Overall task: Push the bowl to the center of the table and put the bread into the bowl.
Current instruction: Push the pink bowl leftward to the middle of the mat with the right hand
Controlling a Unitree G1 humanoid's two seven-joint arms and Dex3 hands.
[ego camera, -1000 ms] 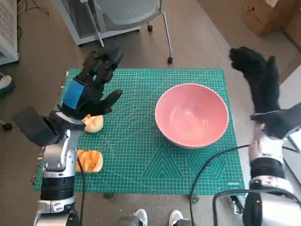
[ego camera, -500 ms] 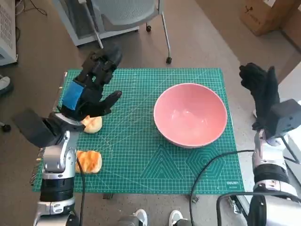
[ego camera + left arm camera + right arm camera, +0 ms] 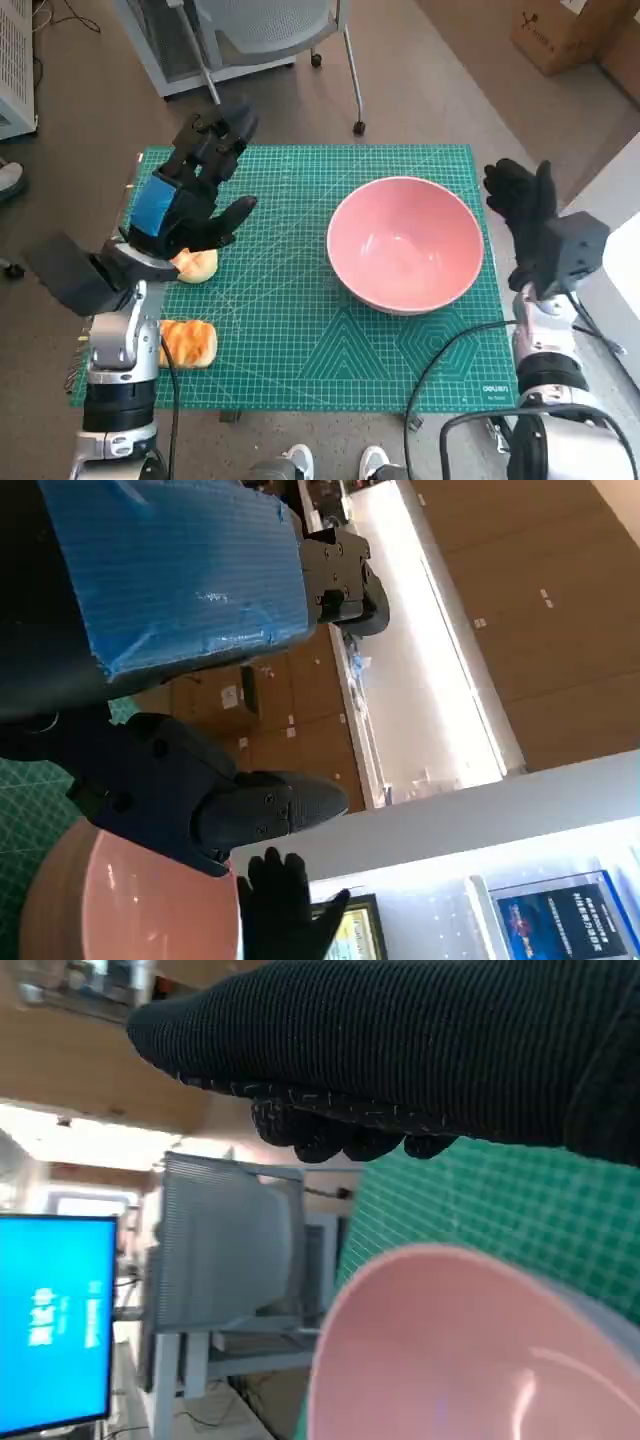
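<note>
Pink bowl (image 3: 406, 243) toward the right edge of the green cutting mat (image 3: 300, 330) in the head view, off the mat's middle, so apparently not yet pushed. Right hand (image 3: 526, 215) just beyond the bowl's right rim, off the mat's right edge, raised with fingers spread and nothing held; probably lined up there to shove the bowl leftward toward the middle of the mat. Near the mat's left edge, two pieces of bread: one (image 3: 196, 264) partly hidden under the left hand (image 3: 185, 205), the other (image 3: 189, 342) nearer the robot. Left hand above the first piece, fingers apart, empty, seemingly waiting over the bread. From the left wrist view: blue-taped back of the left hand (image 3: 170, 570), a black finger (image 3: 265, 805) stretched out over the pink bowl (image 3: 140, 905), gripping nothing; beyond the bowl's rim, the gloved right hand (image 3: 280, 900) with fingers splayed. From the right wrist view: knitted glove of the right hand (image 3: 400, 1050) close above the bowl (image 3: 450, 1350); contact impossible to tell; green mat (image 3: 480, 1200) between them.
</note>
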